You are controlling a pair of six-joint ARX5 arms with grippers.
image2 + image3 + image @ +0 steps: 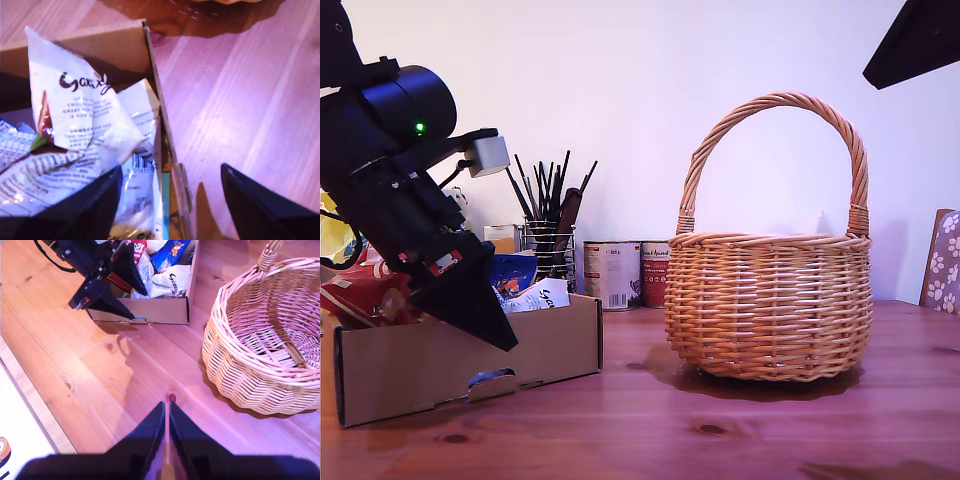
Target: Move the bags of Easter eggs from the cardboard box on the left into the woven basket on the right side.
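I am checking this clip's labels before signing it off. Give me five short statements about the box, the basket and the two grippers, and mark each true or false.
1. The round light-tan wicker basket holds no bags. True: the second wrist view shows its bare woven bottom.
2. My first gripper is shut on a bag. False: its jaws stand wide apart over the front wall of the shallow brown cardboard box, holding nothing.
3. My second gripper is shut, with nothing between its fingers. True.
4. The white crinkly plastic bag with dark lettering lies on the wooden table. False: it sits in the box.
5. The basket stands at the exterior view's left. False: it is at that view's right, the box at the left.
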